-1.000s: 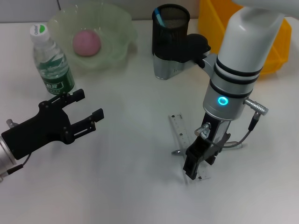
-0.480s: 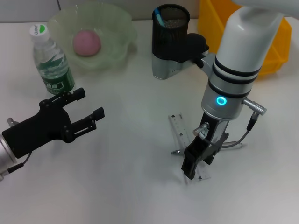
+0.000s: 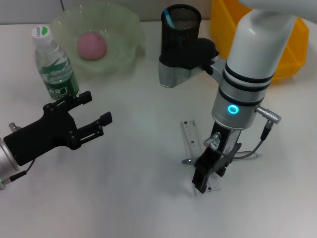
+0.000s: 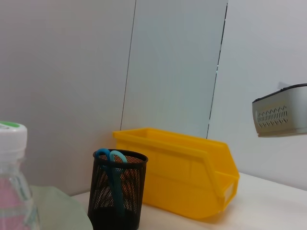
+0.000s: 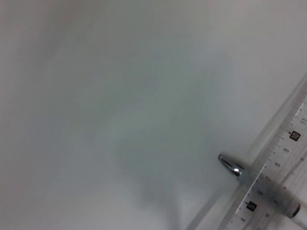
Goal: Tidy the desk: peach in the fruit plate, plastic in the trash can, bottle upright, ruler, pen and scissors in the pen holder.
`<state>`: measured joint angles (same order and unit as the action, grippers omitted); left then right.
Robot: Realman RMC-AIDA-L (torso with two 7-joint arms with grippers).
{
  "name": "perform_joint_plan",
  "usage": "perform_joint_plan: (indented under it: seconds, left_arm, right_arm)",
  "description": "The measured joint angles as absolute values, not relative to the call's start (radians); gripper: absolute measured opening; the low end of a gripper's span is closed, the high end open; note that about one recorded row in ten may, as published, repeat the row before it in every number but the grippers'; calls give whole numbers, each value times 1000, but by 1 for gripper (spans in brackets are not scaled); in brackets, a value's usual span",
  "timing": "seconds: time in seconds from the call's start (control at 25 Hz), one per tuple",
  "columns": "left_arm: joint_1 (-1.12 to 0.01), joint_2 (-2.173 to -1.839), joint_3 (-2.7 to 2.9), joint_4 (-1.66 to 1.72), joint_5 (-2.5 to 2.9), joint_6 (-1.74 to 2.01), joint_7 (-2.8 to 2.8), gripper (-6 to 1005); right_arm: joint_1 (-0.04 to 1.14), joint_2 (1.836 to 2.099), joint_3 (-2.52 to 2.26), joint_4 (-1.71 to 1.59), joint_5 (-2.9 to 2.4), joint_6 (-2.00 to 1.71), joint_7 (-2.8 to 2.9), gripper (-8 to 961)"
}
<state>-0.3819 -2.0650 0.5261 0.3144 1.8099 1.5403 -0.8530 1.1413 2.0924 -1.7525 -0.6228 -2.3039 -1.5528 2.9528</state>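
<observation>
Clear plastic and thin metal are what my right gripper (image 3: pixel 204 177) is down over: from the head view, the pen lies on the white worktop (image 3: pixel 133 188) and the ruler lies across it, the pen's tip poking out beside my fingers. They are low at that crossing and stand part open, but I cannot tell whether they have closed on anything. My left gripper (image 3: pixel 91 111) hovers wide open just in front of the bottle (image 3: pixel 53 64), which stands upright. The peach (image 3: pixel 91 45) sits in the fruit plate (image 3: pixel 126 29); the pen holder (image 3: pixel 181 34) stands beside the trash can (image 3: pixel 225 25).

Left wrist view: scissors (image 4: pixel 111 158) stand inside the mesh holder, blue loops up, with the yellow bin just behind it.

Right wrist view: the pen's shiny tip sticks out past the ruler's scale marks. I judge both light and stiff. The ruler is slick and rests on the pen, so I would take it by its long edges or tip one end up. The pen is round and may roll; mid-barrel is the place to pinch
</observation>
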Motion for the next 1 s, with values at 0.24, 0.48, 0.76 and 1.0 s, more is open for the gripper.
perform_joint_plan:
  seconds: [0.24, 0.48, 0.76, 1.0]
  left_arm:
    - [-385, -2065, 526, 318, 1809, 1537, -853, 784]
    - [-387, -2065, 526, 322, 1809, 1535, -854, 784]
    - [-388, -2065, 526, 322, 1808, 1535, -854, 785]
    - [-390, -2064, 526, 322, 1808, 1536, -854, 785]
  right_arm:
    - [1141, 2092, -1752, -623, -2308, -1548, 2953, 636]
    - [1143, 2092, -1752, -622, -2307, -1548, 2951, 637]
    - [1143, 2092, -1752, -613, -2306, -1547, 2952, 637]
    - [1144, 2092, -1743, -598, -2303, -1539, 2953, 637]
